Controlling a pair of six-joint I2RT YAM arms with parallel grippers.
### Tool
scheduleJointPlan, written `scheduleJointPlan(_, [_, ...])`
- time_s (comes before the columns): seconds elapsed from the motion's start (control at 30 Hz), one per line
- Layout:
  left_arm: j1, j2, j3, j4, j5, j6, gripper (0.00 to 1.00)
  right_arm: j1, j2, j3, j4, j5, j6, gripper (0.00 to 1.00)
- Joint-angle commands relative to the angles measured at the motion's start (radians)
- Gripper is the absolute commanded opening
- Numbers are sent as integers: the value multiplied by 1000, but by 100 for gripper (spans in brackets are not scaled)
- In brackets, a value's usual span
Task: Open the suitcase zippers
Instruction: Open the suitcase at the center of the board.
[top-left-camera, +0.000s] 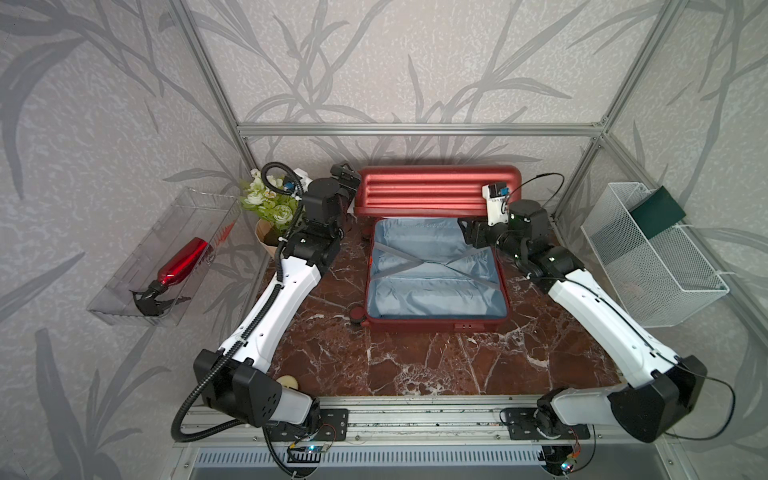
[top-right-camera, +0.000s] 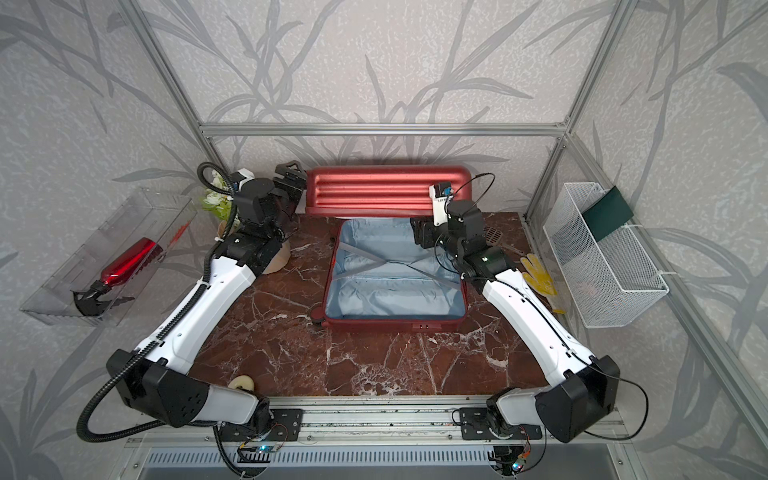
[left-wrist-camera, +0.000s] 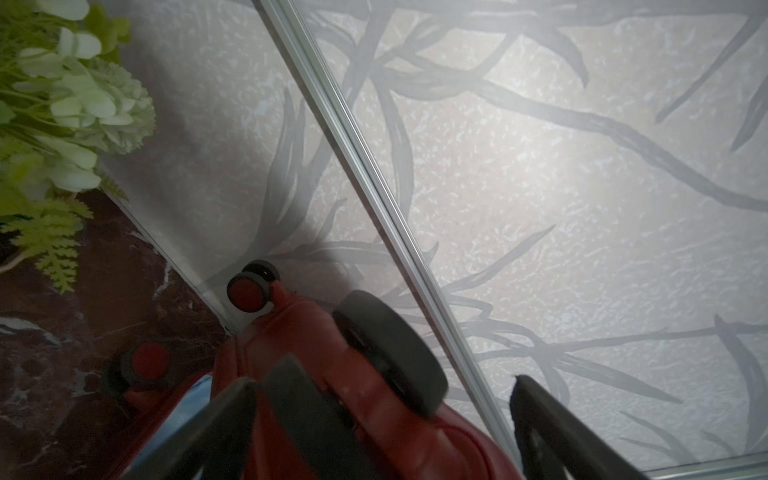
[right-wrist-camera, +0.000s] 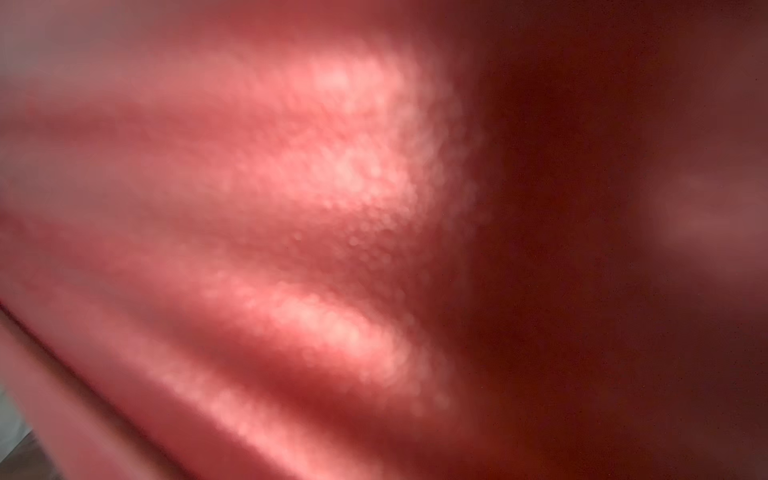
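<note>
The dark red suitcase lies open on the marble table in both top views, its light blue lining facing up. Its ribbed lid stands upright against the back wall. The zippers' track follows the base rim, too fine to make out. My left gripper is at the lid's left end by the red wheels. In the left wrist view it is open, its fingers wide either side of the lid's corner. My right gripper hangs over the base's back right corner. Its wrist view shows only blurred red shell.
A flower pot stands just left of my left arm. On the left wall a clear bin holds a red spray bottle. A white wire basket hangs at the right. A yellow glove lies beside the right arm.
</note>
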Motion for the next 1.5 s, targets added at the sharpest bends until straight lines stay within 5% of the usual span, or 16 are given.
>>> scheduleJointPlan(0.0, [7, -92, -1, -15, -94, 154, 99, -10, 121, 122, 184, 92, -72, 69])
scheduleJointPlan(0.17, [7, -161, 14, -121, -153, 282, 99, -37, 354, 356, 209, 72, -64, 71])
scheduleJointPlan(0.4, [7, -249, -79, -216, -44, 328, 99, -115, 683, 797, 1, 8, -13, 74])
scheduleJointPlan(0.6, [7, -286, -150, -256, 65, 447, 99, -150, 822, 1010, -60, -47, 16, 77])
scheduleJointPlan(0.93, [10, -249, -149, -362, 230, 514, 99, -204, 899, 1126, 87, -187, 91, 88])
scheduleJointPlan(1.17, [24, -245, -162, -390, 277, 533, 99, -222, 1214, 1551, 209, -150, 197, 95])
scheduleJointPlan(1.27, [30, -246, -168, -387, 279, 554, 99, -226, 1188, 1511, 221, -207, 201, 96])
scheduleJointPlan(1.37, [34, -242, -168, -384, 270, 586, 99, -202, 1051, 1327, 235, -294, 98, 99])
scheduleJointPlan(1.47, [38, -228, -157, -386, 282, 618, 99, -181, 864, 1103, 224, -250, 35, 99])
